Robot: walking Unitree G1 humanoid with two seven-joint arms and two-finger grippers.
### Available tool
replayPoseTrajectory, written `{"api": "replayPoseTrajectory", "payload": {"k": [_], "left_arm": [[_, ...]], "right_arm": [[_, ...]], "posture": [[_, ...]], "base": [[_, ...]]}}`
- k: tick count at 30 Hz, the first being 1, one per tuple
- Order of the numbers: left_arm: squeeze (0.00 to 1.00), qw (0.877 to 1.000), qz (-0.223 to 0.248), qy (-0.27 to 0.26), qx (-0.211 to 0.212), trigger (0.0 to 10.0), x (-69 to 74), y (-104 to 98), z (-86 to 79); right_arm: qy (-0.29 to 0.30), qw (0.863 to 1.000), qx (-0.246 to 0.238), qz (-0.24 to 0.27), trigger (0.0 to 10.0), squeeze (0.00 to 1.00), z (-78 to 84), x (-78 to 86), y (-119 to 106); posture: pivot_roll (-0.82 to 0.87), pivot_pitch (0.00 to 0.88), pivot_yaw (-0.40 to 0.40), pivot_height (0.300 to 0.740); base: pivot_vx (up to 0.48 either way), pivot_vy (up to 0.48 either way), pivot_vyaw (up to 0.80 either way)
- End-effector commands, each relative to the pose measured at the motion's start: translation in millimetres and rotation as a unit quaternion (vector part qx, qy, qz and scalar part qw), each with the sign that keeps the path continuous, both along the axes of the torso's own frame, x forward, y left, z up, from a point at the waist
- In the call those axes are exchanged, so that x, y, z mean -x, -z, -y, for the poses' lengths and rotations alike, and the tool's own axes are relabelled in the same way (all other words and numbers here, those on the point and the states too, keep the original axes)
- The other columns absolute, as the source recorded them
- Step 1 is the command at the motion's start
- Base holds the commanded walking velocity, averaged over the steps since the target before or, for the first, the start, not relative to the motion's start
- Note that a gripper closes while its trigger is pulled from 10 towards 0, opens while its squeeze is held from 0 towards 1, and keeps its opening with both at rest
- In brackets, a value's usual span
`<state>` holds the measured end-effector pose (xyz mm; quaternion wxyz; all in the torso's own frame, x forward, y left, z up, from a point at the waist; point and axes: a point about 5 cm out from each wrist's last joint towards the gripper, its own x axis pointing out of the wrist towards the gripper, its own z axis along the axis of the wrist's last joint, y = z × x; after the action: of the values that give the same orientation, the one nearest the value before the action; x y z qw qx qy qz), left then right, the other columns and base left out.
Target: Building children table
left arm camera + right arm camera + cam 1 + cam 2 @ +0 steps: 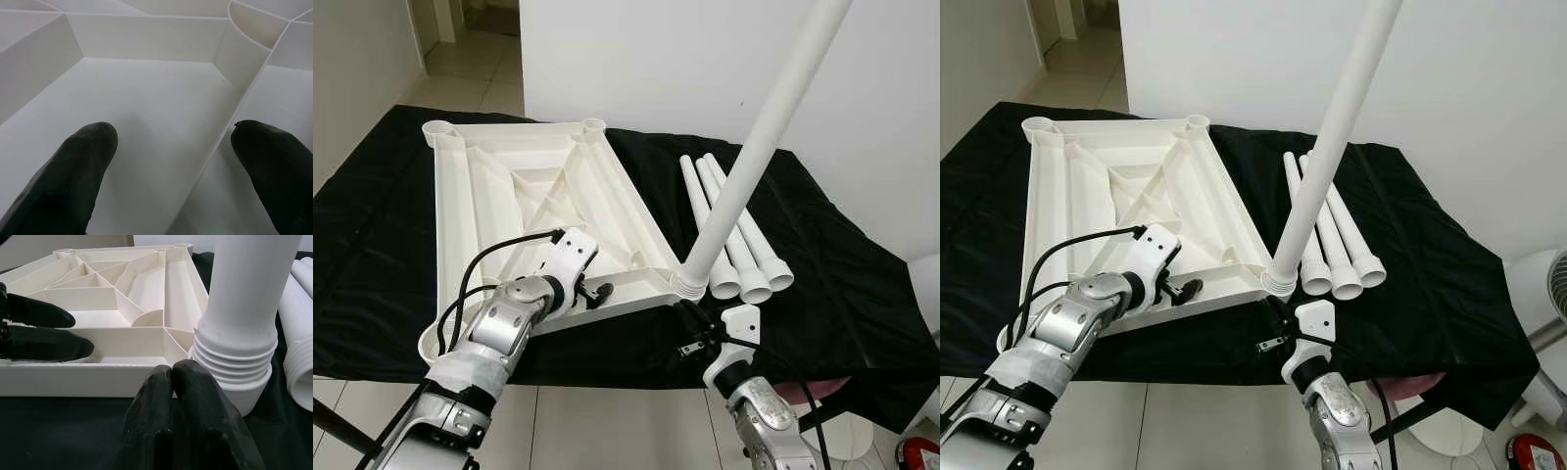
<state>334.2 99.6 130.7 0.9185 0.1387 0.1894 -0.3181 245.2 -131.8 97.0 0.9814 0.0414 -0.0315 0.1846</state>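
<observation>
The white table top (509, 196) lies upside down on the black cloth, ribs facing up. One white leg (754, 157) stands tilted in its near right corner socket, with the threaded base (234, 362) showing. Three more legs (744, 245) lie side by side on the cloth to the right. My left gripper (599, 292) rests on the top's near edge, open, its fingers (83, 161) on either side of a rib. My right gripper (171, 369) is shut and empty, just in front of the standing leg's base.
The black cloth (842, 294) covers the whole work table, with a white wall behind. A white fan (1547, 294) and a red object (1538, 452) stand on the tiled floor at the right. Bare cloth lies to the right of the loose legs.
</observation>
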Motion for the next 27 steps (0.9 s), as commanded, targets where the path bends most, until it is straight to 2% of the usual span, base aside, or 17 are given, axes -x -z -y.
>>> {"api": "replayPoseTrajectory", "payload": {"k": [1, 14, 15, 16, 17, 18, 27], "left_arm": [[0.0, 0.998, 0.016, -0.059, -0.023, 10.0, -7.5, 0.7, -1.8], [0.0, 0.995, 0.013, -0.097, -0.035, 10.0, -21.4, -0.5, -5.6], [0.0, 0.994, 0.015, -0.1, -0.035, 4.5, -22.1, -0.9, -6.5], [0.0, 0.994, 0.017, -0.103, -0.036, 1.8, -22.7, -1.5, -7.5], [0.0, 0.994, 0.019, -0.104, -0.037, 1.8, -23.1, -1.9, -8.2], [0.0, 0.993, 0.019, -0.106, -0.038, 0.0, -23.9, -2.2, -8.9], [0.0, 0.992, 0.025, -0.114, -0.039, 0.0, -26.2, -4.7, -12.0]], "right_arm": [[0.009, 1.0, 0.003, 0.008, 10.0, 0.0, 3.5, -2.0, -4.3], [0.019, 1.0, -0.003, 0.015, 10.0, 0.0, 2.9, -4.5, -9.1], [0.019, 1.0, -0.003, 0.015, 10.0, 0.0, 2.7, -4.5, -9.1], [0.02, 1.0, -0.004, 0.015, 10.0, 0.0, 2.3, -4.4, -9.1], [0.02, 1.0, -0.005, 0.015, 10.0, 0.0, 2.0, -4.4, -9.2], [0.021, 1.0, -0.005, 0.015, 10.0, 0.0, 1.8, -4.5, -9.2], [0.025, 1.0, -0.006, 0.016, 10.0, 0.0, 2.9, -5.8, -9.7]], "posture": [[-0.03, 0.0, -0.105, 0.74], [-0.04, 0.0, -0.09, 0.74], [-0.04, 0.0, -0.09, 0.74], [-0.04, 0.0, -0.087, 0.74], [-0.04, 0.0, -0.087, 0.74], [-0.04, 0.0, -0.087, 0.74], [-0.04, 0.0, -0.086, 0.74]], "base": [[0.0, 0.0, 0.0], [0.0, 0.0, 0.0], [0.0, 0.0, 0.0], [0.0, 0.0, 0.0], [0.0, 0.0, 0.0], [0.0, 0.0, 0.0], [0.0, 0.0, 0.0]]}}
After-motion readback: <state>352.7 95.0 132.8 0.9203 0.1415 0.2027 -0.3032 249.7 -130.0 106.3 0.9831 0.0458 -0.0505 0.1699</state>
